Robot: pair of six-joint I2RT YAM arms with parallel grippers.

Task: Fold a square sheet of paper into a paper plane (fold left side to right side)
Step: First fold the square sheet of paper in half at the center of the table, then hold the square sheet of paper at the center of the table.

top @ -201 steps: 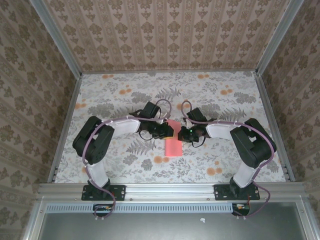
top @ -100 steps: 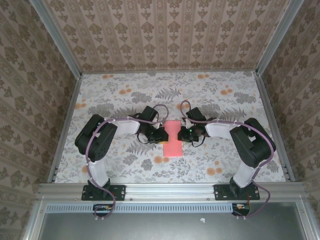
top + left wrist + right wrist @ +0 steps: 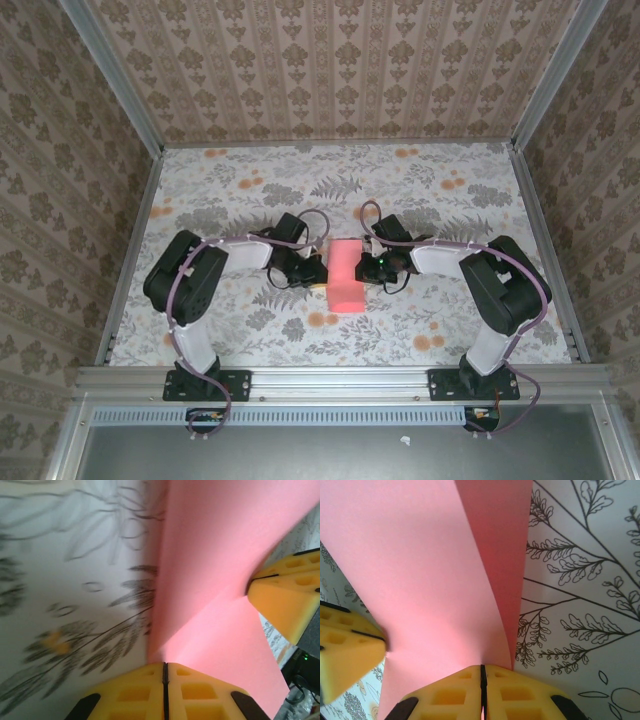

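Observation:
The square sheet of paper (image 3: 346, 275) lies at the table's middle, doubled over into a tall salmon-pink rectangle. Its top layer bows up loosely over a darker under layer (image 3: 502, 540). My left gripper (image 3: 318, 276) is shut, its yellow tips (image 3: 165, 664) against the sheet's left folded edge (image 3: 155, 605). My right gripper (image 3: 372, 266) is shut too, its tips (image 3: 481, 666) resting on the sheet's right edge. A sliver of pink shows between the right gripper's jaws. Each wrist view catches the other gripper's yellow finger (image 3: 287, 600) (image 3: 345, 652) across the paper. The paper plane is not finished yet.
The floral-print tabletop (image 3: 450, 200) spreads wide behind and to both sides of the arms. Metal rails (image 3: 130, 250) and patterned walls close it in. Both arms' elbows (image 3: 185, 275) (image 3: 505, 280) bend outwards near the front.
My left gripper has drawn back leftwards from over the sheet to its left edge and closed. The raised flap has come down, leaving a wider pink rectangle. The right gripper stayed put.

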